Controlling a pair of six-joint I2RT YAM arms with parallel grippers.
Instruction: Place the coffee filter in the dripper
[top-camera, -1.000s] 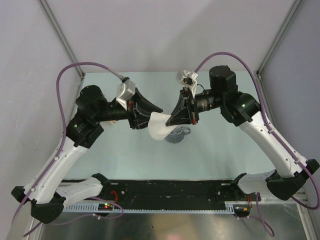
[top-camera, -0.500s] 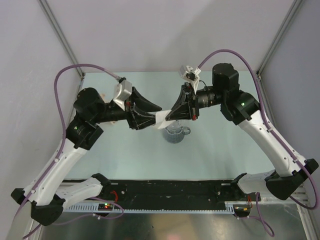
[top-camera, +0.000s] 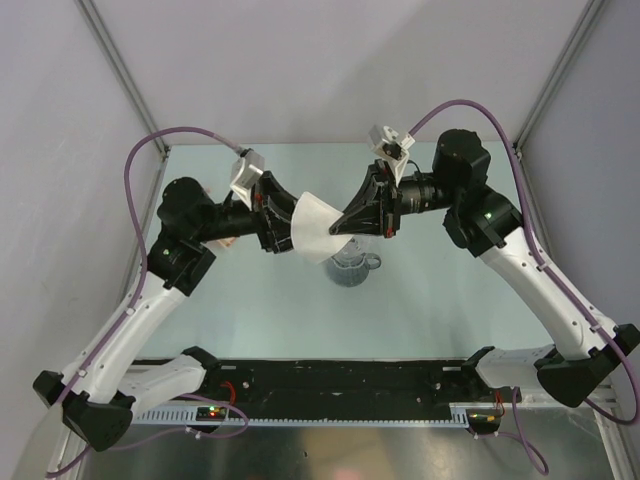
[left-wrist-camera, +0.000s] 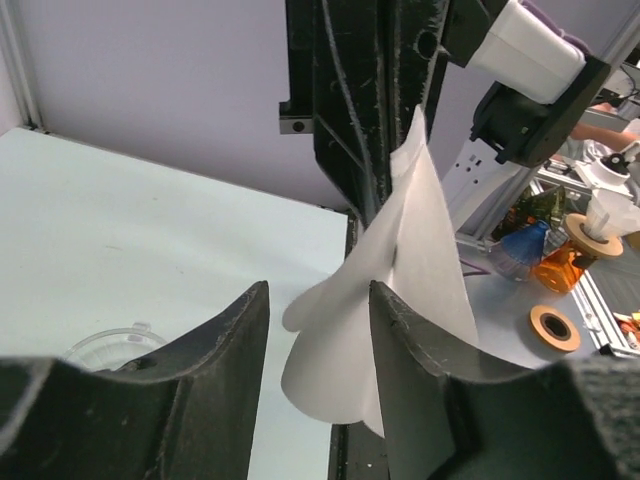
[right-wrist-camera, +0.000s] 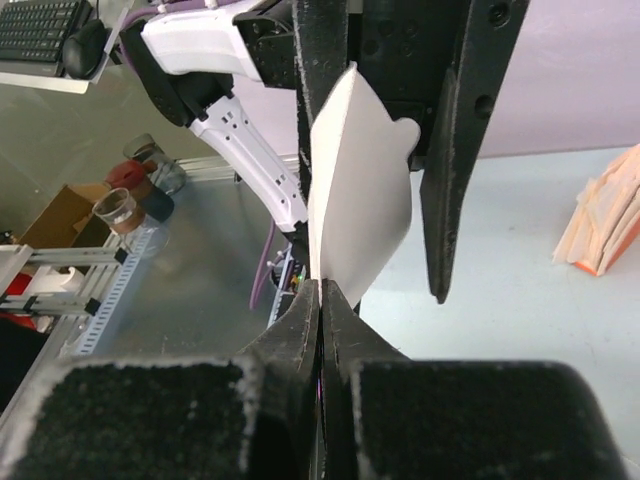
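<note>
Above the table, the coffee filter fans leftward from the right tool.

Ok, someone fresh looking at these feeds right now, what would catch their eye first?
The white coffee filter, hanging in mid-air between the two arms over the middle of the table, with the grey dripper standing just below and beside it. The right fingers are shut on the filter's edge. The left fingers face them and stand apart, with a flap of the paper between them.
</note>
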